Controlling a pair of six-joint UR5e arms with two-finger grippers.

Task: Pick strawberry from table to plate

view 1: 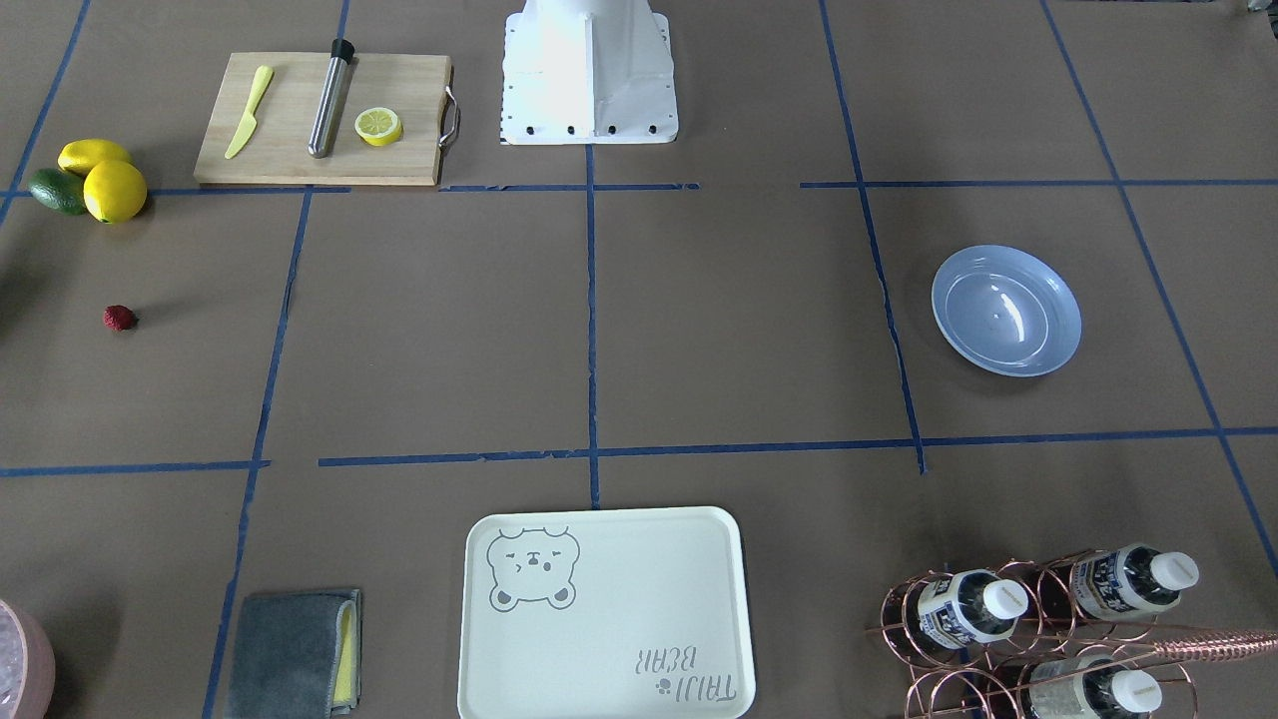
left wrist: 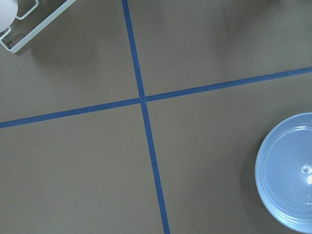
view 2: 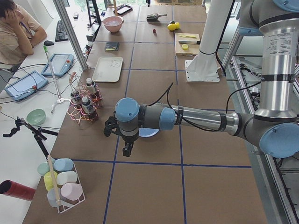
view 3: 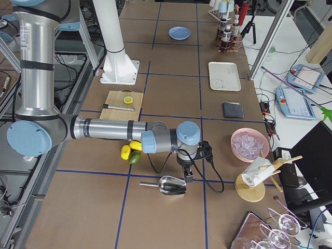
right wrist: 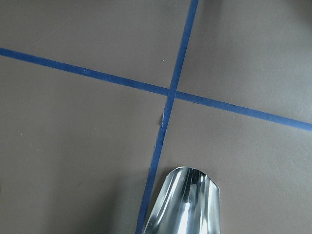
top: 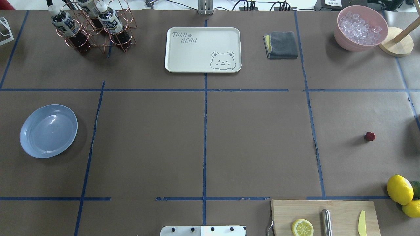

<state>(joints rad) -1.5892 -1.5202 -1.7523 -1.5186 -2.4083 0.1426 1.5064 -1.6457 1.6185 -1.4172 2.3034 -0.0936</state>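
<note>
Pre-pickup; calls for reaching strawberry at left, plate far right; cannot tell state of right end effector.

The cream tray beside its bear drawing reads "TAIJI BEAR"; the bottle labels are unreadable.

A wooden cutting board carried a yellow plastic knife, a steel rod and a half lemon. Two whole lemons and an avocado lay together beside it. A cream tray, a folded grey cloth, bottles in a wire rack, a pink bowl of ice and a steel scoop stood elsewhere.
</note>
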